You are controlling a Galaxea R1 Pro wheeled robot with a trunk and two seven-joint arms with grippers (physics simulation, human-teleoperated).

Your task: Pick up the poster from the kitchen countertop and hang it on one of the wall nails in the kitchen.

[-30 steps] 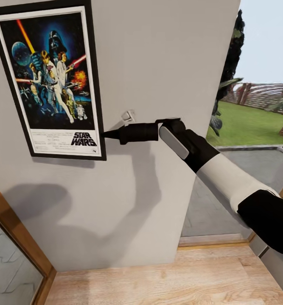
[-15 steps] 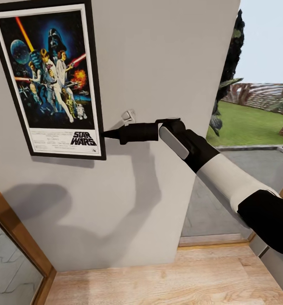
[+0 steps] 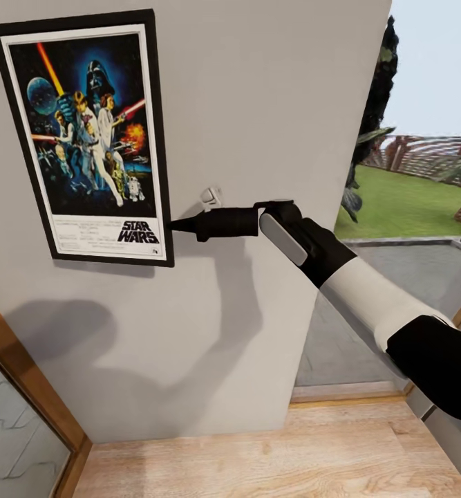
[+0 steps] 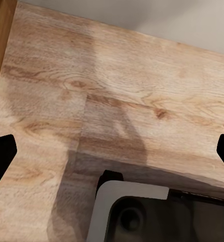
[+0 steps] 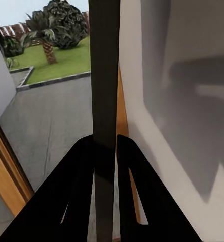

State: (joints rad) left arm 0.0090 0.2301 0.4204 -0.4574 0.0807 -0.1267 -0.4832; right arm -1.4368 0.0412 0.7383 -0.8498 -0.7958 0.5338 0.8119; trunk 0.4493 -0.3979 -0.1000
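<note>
Already well off the countertop, the poster (image 3: 86,135) is up against the pale grey wall (image 3: 271,104), slightly tilted, its frame casting a shadow along its lower edge. That wall takes up most of the head view; beyond its right-hand edge a lawn and trees show, and below lies the wooden floor (image 3: 278,463) with a wood-framed glass panel at the lower left.

Next in size comes the right arm, reaching in from the lower right with its white forearm and black wrist. The right gripper (image 3: 178,223) is pinched on the poster's right edge near the bottom corner — in the right wrist view its two black fingers (image 5: 81,191) clamp the dark frame edge (image 5: 105,75) between them, the wall running just beside it.

The left gripper (image 4: 112,151) points down at the floor planks; its fingertips sit at opposite edges of the left wrist view, spread wide and holding nothing.

Smallest of all is a little pale fitting (image 3: 210,196) on the wall, just above the right gripper — possibly a nail or hook, though it is too small to tell.

As to progress, the pick-up is judged done and the carry too. Whether the poster has caught a nail cannot be seen, since its back is hidden; what remains is seating it and letting go.
</note>
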